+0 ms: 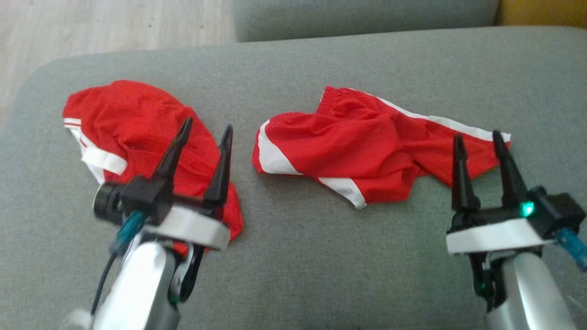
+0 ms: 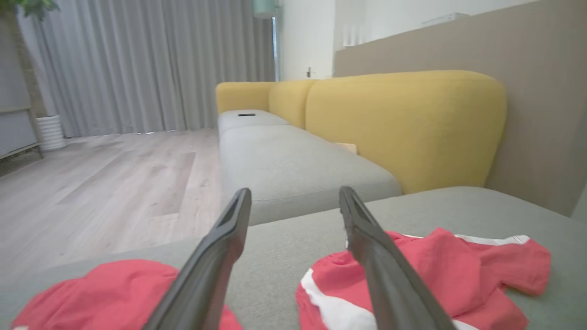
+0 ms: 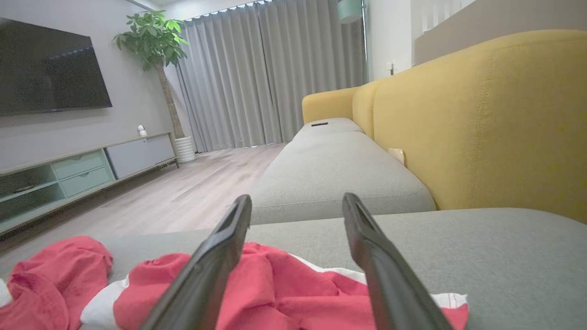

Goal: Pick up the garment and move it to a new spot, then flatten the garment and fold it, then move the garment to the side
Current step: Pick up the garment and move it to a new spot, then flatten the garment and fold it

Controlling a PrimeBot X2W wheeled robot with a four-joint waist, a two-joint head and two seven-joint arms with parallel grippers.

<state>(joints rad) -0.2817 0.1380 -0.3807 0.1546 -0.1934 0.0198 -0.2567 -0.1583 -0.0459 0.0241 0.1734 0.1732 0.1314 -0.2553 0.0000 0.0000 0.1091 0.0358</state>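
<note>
Wide open and empty, the left pincer [image 1: 207, 124] hung over the nine-o'clock garment [image 1: 137, 114], the right pincer [image 1: 477, 136] likewise beside the three-o'clock garment [image 1: 348, 146], seemingly poised to grab.

A grey fabric sofa seat [image 1: 321, 256] carries everything, and its far left corner is rounded. Two crumpled pieces of clothing lie directly on it, apart from each other with a strip of bare grey between them. The left red garment [image 1: 133, 123] sits in a rounded heap near the seat's left edge, white trim showing on its left side. The right red garment [image 1: 348, 151] sprawls wider across the middle, with white bands at its left end, lower hem and far edge.
</note>
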